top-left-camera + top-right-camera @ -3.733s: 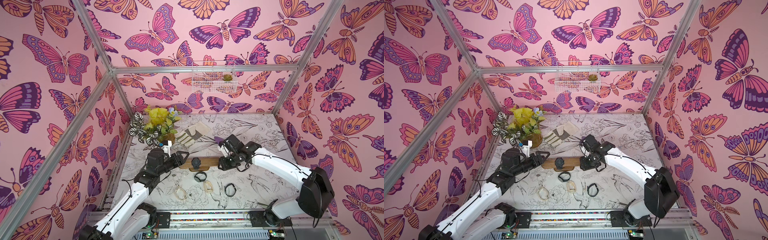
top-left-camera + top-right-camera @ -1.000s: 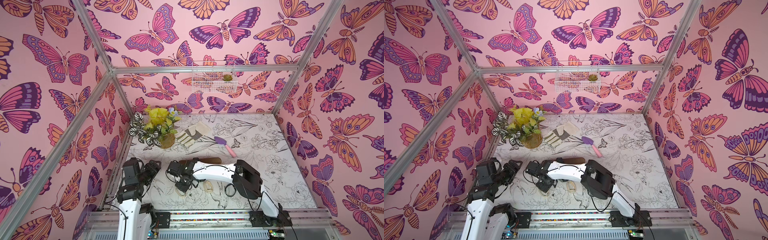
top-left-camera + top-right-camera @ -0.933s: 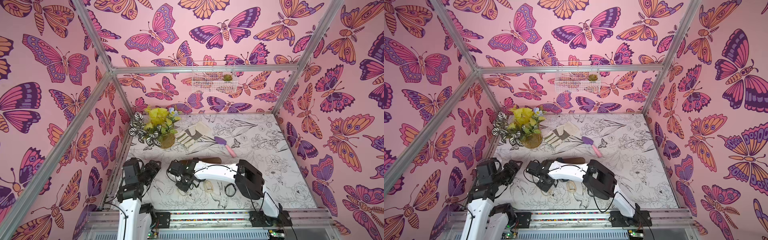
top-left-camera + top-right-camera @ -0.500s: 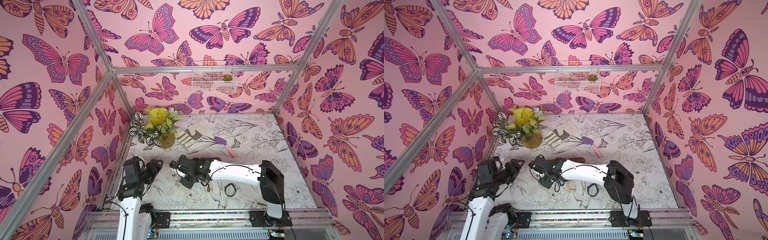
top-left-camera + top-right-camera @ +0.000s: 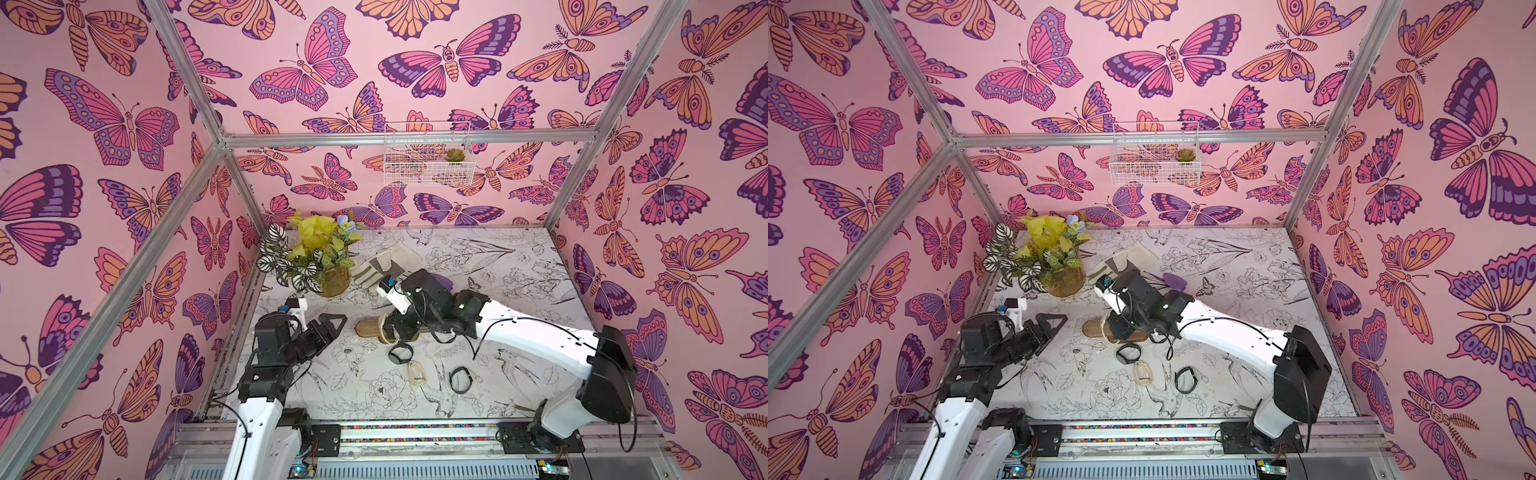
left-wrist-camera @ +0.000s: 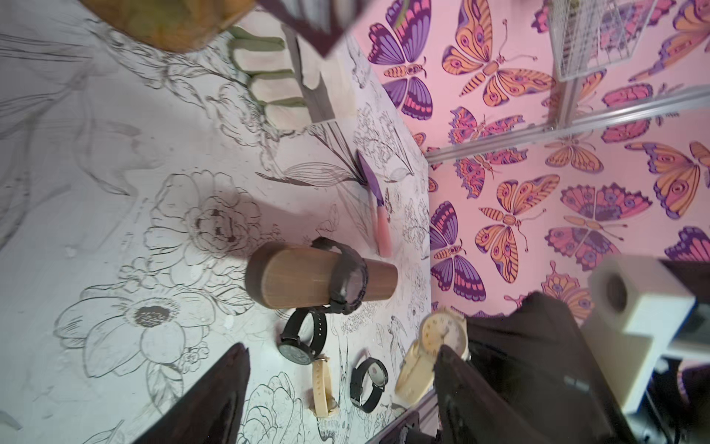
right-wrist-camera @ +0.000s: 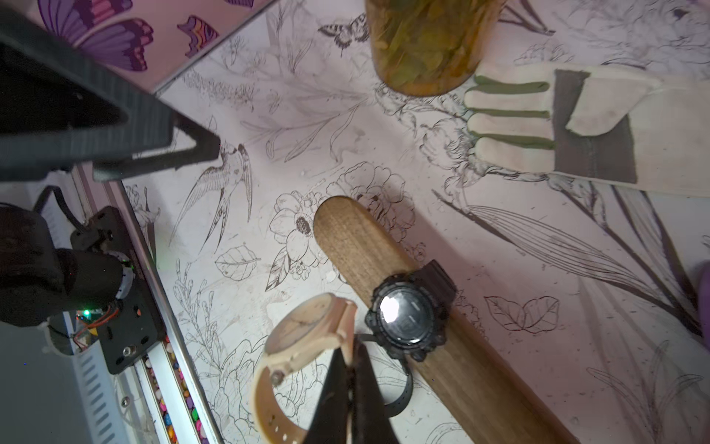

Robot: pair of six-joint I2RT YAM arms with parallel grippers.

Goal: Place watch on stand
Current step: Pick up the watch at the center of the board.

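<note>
The stand (image 5: 368, 328) is a brown wooden bar lying on the patterned table, with a chunky black watch (image 7: 407, 311) strapped around it. My right gripper (image 7: 351, 346) is shut on the strap of a cream watch (image 7: 303, 334) and holds it well above the table beside the stand's (image 7: 353, 238) free left part, close to the black watch. In both top views my right gripper (image 5: 392, 328) (image 5: 1119, 332) covers the middle of the bar. My left gripper (image 5: 334, 326) (image 6: 340, 353) is open and empty, a little left of the stand (image 6: 303, 282).
Three loose watches lie in front of the stand: a black one (image 5: 401, 353), a beige one (image 5: 417, 372) and a smaller black one (image 5: 460, 379). Behind it are a potted plant (image 5: 316, 257), a work glove (image 5: 382, 264) and a purple trowel (image 6: 370, 180). A wire basket (image 5: 428, 160) hangs on the back wall.
My right arm has swung from the front left of the table back to the stand, carrying the cream watch. The left arm has moved a little, its gripper open.
</note>
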